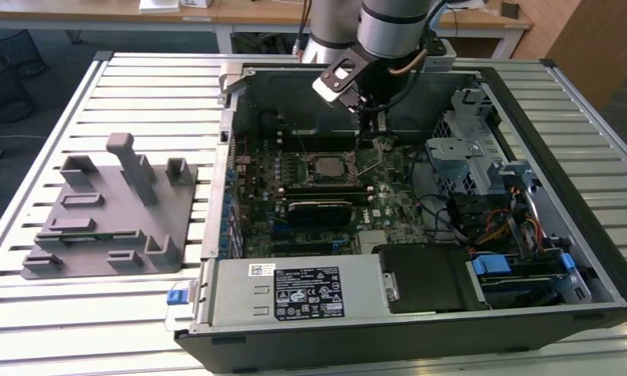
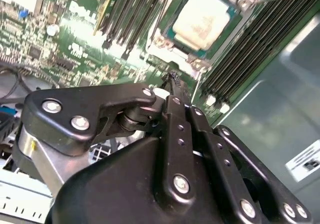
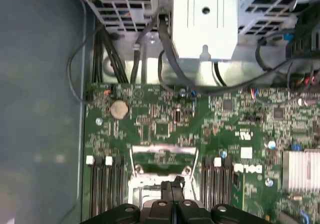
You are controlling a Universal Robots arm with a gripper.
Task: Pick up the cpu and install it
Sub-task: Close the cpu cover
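— What takes up the most room?

— A slatted metal table [image 1: 135,94]. On it lies an open desktop computer case [image 1: 606,266], side panel off, filling the exterior view's right. The robot arm [image 1: 391,23] reaches down into it from the far edge.

— Anything beside the case?

— A grey moulded fixture tray [image 1: 104,227] with upright posts, on the exterior view's left, well apart from the arm.

— And inside?

— The green motherboard [image 1: 397,205] lies flat on the case floor. Black memory slots [image 2: 130,9] run along both sides of the processor socket [image 2: 192,60].

— Where is the gripper?

— The gripper [image 1: 379,142] hangs low over the board, just beside the socket on the exterior view's right. In both wrist views its two black fingers [image 3: 166,191] are pressed together at the tips, with nothing between them.

— And the cpu?

— The cpu [image 2: 205,16] sits flat inside the socket, its pale metal top facing up and the socket's metal frame around it. It is near the fingertips but apart from them. In the exterior view it is the grey square in the middle of the board.

— Anything smaller?

— A round coin cell [image 3: 119,109] on the board, between the socket and the board's edge.
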